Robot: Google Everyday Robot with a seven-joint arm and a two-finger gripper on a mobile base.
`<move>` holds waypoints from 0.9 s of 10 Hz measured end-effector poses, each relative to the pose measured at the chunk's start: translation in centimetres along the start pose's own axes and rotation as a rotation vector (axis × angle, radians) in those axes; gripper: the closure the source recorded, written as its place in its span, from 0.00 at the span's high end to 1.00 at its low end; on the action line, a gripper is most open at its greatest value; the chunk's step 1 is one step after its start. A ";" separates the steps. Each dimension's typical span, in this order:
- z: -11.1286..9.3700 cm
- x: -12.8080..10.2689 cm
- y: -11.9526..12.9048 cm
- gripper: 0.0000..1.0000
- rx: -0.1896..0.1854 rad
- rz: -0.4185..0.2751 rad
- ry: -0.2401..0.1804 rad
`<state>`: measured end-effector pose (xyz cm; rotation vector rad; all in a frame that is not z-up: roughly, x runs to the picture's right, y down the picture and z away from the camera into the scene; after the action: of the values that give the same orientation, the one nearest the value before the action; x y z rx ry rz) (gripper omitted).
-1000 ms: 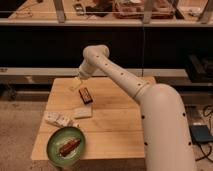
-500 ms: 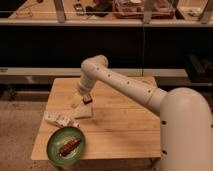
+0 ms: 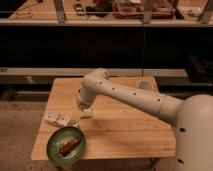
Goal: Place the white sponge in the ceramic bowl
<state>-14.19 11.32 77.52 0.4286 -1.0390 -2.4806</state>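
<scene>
A light wooden table (image 3: 125, 135) with a plank-grained top stands on a speckled grey floor (image 3: 15, 130); the robot's smooth white body (image 3: 196, 135) fills the near right corner.

Nearest the camera, at the table's front left, sits one ceramic bowl (image 3: 51, 147), wide, shallow, round and glossy green with a darker rim. One reddish-brown elongated piece (image 3: 67, 146) lies inside it.

Just beyond the bowl, on the left, one crinkled white packet (image 3: 56, 119) lies flat on the wood.

Beside the packet, the gripper (image 3: 83, 111) hangs above the tabletop at the end of the white jointed arm (image 3: 125, 92), which reaches in from the right. One white sponge (image 3: 87, 115), a small pale soft-edged pad, rests on the table behind the gripper's tip, outside the bowl and near its far rim. Whether the gripper is wide, narrow or clamped on the sponge cannot be told.

At the far right edge of the table stands one small pale beige cup (image 3: 145, 85).

Behind the table runs a long dark counter (image 3: 50, 50) with a pale ledge, and trays of goods (image 3: 135, 7) sit along its top.
</scene>
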 end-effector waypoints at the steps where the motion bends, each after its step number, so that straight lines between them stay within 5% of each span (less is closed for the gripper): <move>1: 0.9 -0.4 0.1 0.80 -0.012 -0.001 -0.007; 5: 2.3 -2.1 2.4 0.80 -0.090 -0.010 -0.015; 9: 2.6 -3.7 4.2 0.80 -0.113 -0.029 -0.019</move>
<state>-11.03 11.99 82.77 0.3882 -0.9001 -2.5590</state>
